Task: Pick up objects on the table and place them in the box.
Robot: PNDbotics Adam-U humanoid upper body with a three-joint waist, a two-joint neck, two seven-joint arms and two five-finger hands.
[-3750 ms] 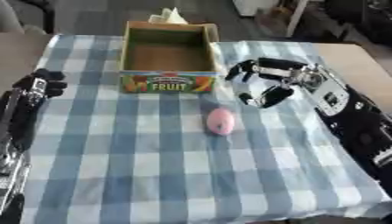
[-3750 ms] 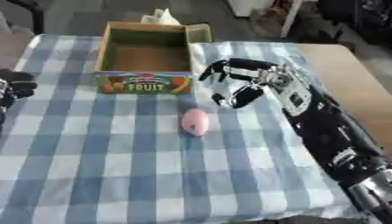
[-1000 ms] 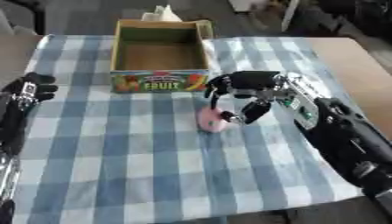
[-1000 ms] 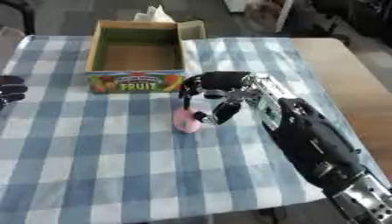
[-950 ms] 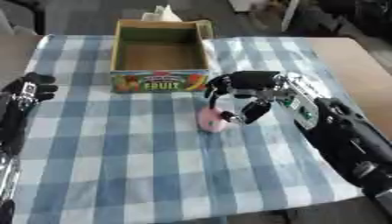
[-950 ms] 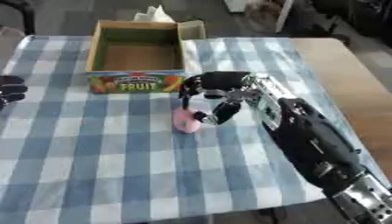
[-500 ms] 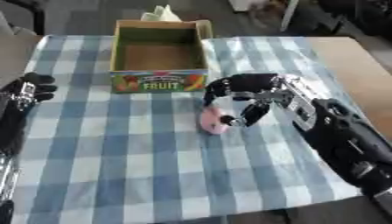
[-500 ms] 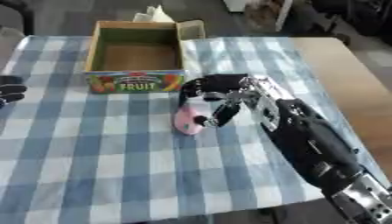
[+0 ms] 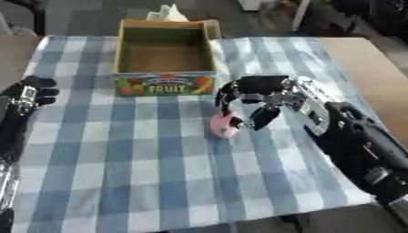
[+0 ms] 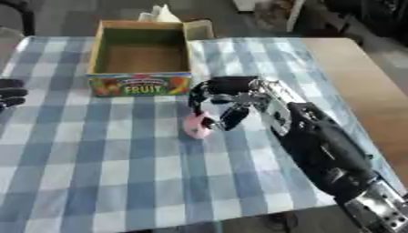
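Our right hand (image 9: 259,98) curls around the pink object (image 9: 223,125), gripping it for transfer to the fruit box (image 9: 163,84).

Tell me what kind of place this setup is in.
Probably an indoor workroom or lab set up for practice: a table under a blue checked cloth, a cardboard FRUIT box and a pink object as props, and bare floor with furniture legs beyond the far edge.
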